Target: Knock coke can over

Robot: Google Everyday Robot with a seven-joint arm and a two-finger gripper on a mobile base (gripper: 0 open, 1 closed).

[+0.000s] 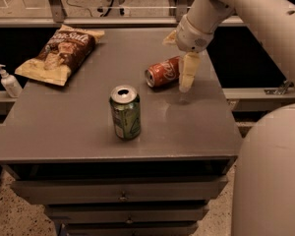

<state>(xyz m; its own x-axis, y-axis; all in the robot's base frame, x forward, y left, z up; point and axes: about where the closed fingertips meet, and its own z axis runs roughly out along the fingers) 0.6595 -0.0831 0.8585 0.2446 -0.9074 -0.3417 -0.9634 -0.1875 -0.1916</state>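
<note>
Obs., camera view. Grey counter (59, 127) with drawers (123, 190) beneath its front edge.

Coke can (163, 72): lying on its side, right of centre and toward the back, closer to the right edge than the left. Silver top faces left and slightly forward, and the white lettering is visible on the upper side. It rests on the counter surface, not lifted.

Gripper (187, 73): hangs from the arm (246, 9), which enters from the upper right, and points down just beside the can's right (bottom) end. It is very close to the can — cannot tell whether touching. Its tip is low over the counter, with a faint reflection on the surface below it. Released or clenched: released. Nothing is seen carried in it.

Green can (125, 113): upright, near the middle of the counter toward the front edge, tab end up. It is well apart from the coke can, forward and left of it.

Chip bag (59, 55): flat at the back-left corner, its long side running diagonally, with one end overhanging the left edge.

Pump bottle (9, 81): off the counter, beyond the left edge, on a lower ledge.

Robot body (273, 171): a pale curved shell past the front-right corner.
</note>
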